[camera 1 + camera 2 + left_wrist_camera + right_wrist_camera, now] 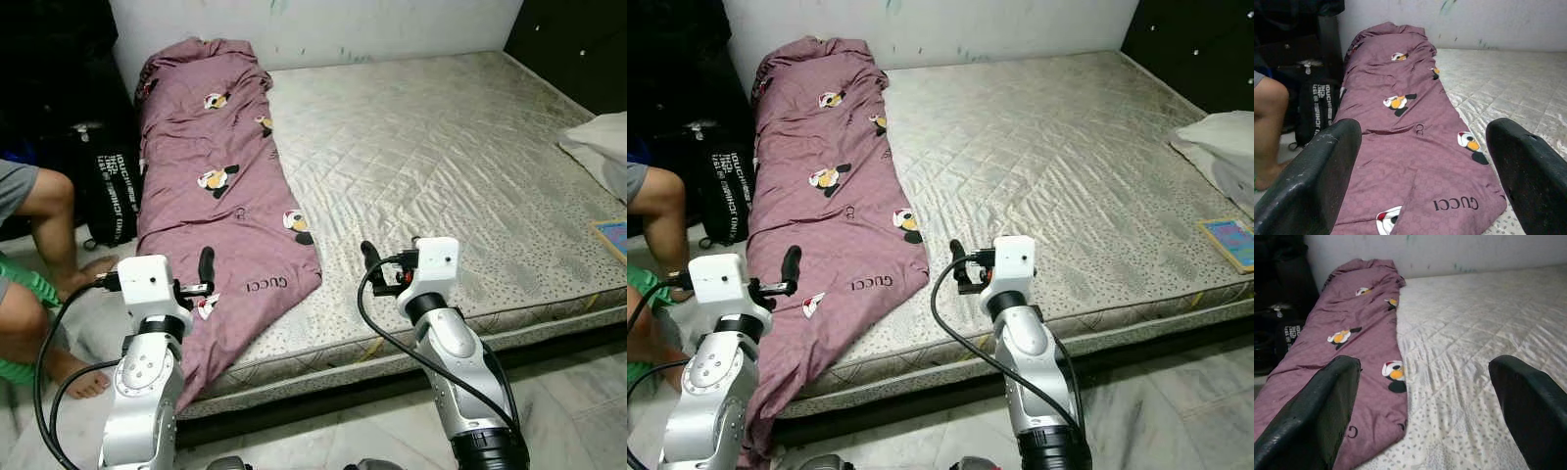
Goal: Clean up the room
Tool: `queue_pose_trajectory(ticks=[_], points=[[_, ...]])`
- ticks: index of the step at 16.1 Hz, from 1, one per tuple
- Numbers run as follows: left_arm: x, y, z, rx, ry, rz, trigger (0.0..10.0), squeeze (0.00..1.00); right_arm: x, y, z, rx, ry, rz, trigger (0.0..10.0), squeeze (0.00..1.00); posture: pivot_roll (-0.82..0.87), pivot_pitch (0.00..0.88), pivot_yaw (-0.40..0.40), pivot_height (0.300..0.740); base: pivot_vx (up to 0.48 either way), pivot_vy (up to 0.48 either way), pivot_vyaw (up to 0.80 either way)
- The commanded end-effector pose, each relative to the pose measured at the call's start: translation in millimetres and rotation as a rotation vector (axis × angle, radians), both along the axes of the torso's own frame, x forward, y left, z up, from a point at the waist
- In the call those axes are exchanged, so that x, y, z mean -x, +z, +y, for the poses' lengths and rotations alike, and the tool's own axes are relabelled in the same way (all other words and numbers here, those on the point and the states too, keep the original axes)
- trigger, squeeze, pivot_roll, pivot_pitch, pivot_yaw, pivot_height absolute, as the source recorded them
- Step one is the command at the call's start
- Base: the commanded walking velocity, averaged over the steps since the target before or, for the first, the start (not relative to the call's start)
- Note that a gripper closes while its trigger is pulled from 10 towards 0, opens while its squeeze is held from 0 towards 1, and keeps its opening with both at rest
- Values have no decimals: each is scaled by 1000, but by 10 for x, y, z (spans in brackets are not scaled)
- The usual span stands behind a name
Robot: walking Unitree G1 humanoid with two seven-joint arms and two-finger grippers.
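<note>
A bare quilted mattress (441, 166) lies low on a pale tiled floor (323, 431), its far edge against a white wall (323, 24). A mauve blanket (216, 196) printed with cartoon figures and lettering runs lengthwise along the robot's left side of the mattress, bunched at the wall end and spilling over the near left corner toward the floor. The left gripper (205, 269) is raised at the near edge of the bed, above the lower part of the blanket; in the left wrist view its fingers (1312, 181) stand wide apart with nothing between them, the blanket lying beyond. The right gripper (370, 257) is held over the near edge of the mattress, just beside the blanket's lower right corner; in the right wrist view its fingers (1317, 411) are likewise spread wide and hold nothing. A white pillow (602, 147) rests at the right edge of the mattress, and a flat blue-bordered book (1232, 242) lies nearer the front on that same side. A dark headboard (578, 44) stands at the far right corner. On the left, a black bag (108, 191) with white lettering leans beside the bed, and a person's bare leg (54, 225) and foot show next to it, close to the left arm
</note>
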State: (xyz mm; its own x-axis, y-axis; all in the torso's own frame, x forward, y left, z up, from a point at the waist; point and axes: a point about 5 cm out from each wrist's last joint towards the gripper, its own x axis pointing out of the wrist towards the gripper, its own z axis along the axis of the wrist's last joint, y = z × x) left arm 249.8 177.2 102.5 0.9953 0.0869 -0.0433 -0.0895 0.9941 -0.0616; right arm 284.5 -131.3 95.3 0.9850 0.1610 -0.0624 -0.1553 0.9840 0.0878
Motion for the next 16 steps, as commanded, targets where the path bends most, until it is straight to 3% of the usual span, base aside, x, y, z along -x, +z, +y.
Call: queue_pose_trajectory(ticks=[1,10,16], points=[[13,49,-29,-2,-18,-13,10000,0,10,62,-29,-5,-12,-18,10000,0,-19,63,18,740,0,0,0],[36,71,-38,18,-18,-13,10000,0,41,70,-20,-2,-2,-12,10000,0,-11,76,11,740,0,0,0],[18,83,-60,13,-25,-14,10000,0,36,69,0,-6,14,-11,10000,0,-9,69,10,676,0,0,0]])
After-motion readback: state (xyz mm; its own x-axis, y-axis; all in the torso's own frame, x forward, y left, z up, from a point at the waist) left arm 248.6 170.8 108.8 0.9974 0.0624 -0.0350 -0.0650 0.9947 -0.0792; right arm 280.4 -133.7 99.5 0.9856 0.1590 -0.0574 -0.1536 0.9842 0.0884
